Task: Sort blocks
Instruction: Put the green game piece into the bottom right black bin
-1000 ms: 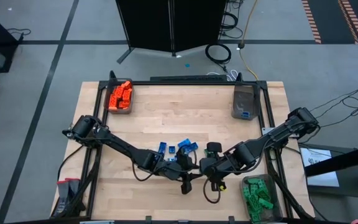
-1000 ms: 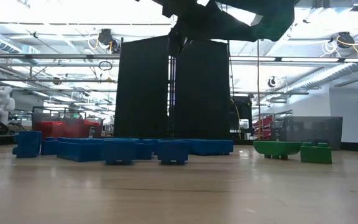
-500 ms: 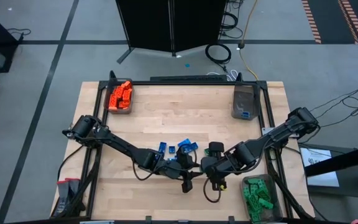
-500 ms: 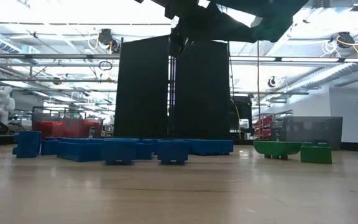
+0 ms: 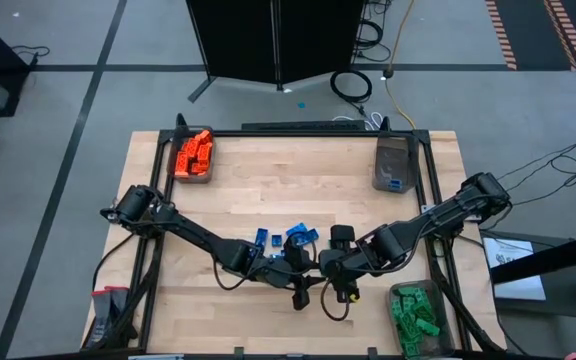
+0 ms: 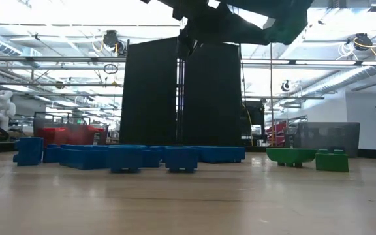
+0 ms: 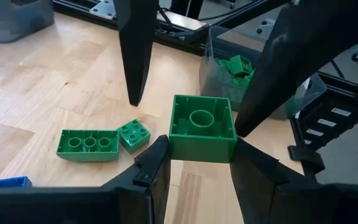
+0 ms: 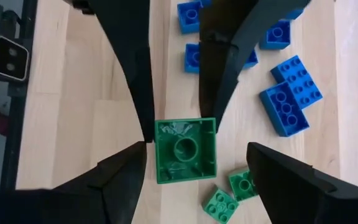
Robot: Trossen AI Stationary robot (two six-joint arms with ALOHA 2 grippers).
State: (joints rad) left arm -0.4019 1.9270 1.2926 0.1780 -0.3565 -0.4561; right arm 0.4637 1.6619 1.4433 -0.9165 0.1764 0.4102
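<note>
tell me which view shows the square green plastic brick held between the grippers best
The left wrist view: the square green plastic brick sits large and clear, hollow underside up, clamped by the left gripper. The right wrist view also shows it, with the right gripper open around it. The high view hides it under the arms; the low view misses it.

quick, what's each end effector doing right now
Left end effector: closed on the green square block, hollow underside showing.
Right end effector: open, fingers either side of that block, not gripping it.

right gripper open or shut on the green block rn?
Open. The right gripper has both fingers standing clear of the square green block; the left gripper pinches that block.
</note>
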